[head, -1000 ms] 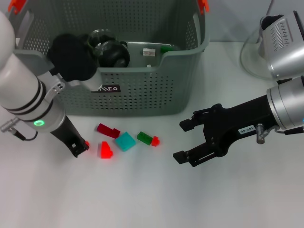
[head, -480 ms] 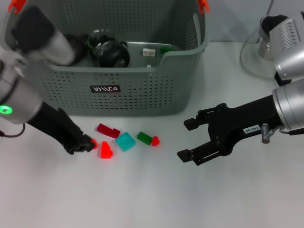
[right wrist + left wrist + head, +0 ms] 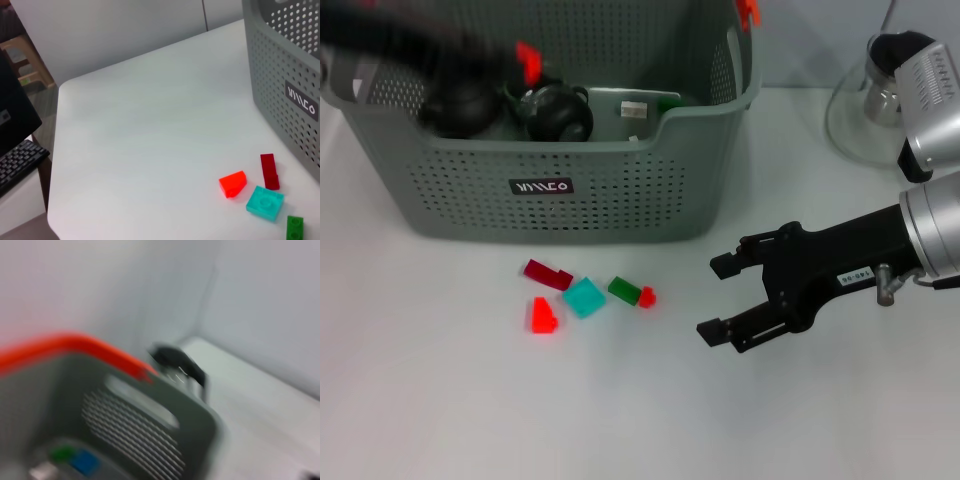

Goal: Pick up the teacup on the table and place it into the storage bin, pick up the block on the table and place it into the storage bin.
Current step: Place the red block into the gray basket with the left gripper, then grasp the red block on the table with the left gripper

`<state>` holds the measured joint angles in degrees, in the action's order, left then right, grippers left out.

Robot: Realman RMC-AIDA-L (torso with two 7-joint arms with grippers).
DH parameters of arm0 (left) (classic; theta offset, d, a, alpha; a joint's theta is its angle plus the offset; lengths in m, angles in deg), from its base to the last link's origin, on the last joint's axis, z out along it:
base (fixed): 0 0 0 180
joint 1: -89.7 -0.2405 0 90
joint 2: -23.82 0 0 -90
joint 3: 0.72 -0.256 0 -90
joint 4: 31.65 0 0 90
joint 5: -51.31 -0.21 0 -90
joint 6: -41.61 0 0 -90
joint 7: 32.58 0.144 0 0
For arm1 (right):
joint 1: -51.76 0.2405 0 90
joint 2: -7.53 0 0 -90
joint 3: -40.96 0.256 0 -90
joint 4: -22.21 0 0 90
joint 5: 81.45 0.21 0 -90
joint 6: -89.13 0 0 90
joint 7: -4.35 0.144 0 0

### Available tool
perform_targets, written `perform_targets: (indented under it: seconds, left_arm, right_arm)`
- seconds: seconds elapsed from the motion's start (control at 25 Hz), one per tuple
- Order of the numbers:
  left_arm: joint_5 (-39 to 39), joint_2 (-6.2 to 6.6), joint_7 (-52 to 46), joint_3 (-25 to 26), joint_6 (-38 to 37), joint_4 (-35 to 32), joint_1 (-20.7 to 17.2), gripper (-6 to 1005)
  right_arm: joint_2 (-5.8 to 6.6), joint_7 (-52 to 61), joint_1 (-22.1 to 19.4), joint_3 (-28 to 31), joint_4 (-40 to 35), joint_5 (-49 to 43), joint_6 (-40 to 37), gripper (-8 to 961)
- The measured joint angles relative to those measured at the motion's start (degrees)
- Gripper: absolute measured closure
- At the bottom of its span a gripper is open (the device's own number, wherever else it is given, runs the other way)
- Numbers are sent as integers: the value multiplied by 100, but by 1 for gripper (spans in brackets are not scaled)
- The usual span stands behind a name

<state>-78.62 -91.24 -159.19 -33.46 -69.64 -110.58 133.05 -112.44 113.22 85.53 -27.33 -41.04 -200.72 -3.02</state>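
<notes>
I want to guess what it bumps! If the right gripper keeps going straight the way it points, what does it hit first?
The right gripper, open, points toward the loose blocks. Probably first comes the small red block joined to the green block, though its height above the table is unclear.

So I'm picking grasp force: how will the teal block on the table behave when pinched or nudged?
The teal block looks like rigid moulded plastic, so probably stiff and light. It lies flat and low, so it would likely slide rather than roll or tip. Its glossy faces may be slippery, and the dark red block sits close.
</notes>
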Motion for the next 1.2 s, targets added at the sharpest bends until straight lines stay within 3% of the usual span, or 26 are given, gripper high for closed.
perform_targets:
  seconds: [0.08,0.32,0.56,0.8,0.88,1.04,1.2]
  left_arm:
    - [-20,122,-31,-12,541,272,142,865]
    - [-235,294,-38,-285,1909,1103,429,859]
    - [-816,165,-222,-703,2808,1153,477,852]
    - [-883,155,-167,-764,3288,1086,449,582]
    - [-888,164,-10,-759,3214,917,417,500]
    - [-616,90,791,-741,2165,250,214,361]
    - [-398,-209,1652,-767,811,-562,-185,291]
  right_arm:
    - [-5,4,13,0,0,0,-12,24]
    - [-9,34,47,-7,-1,1,-26,24]
    - [-9,60,48,-5,-3,0,-34,24]
    - [-9,27,28,0,34,0,-22,25]
    - [-9,15,33,2,63,-1,2,25]
    - [-2,7,91,43,170,-1,49,25]
    - [0,5,120,83,232,0,99,25]
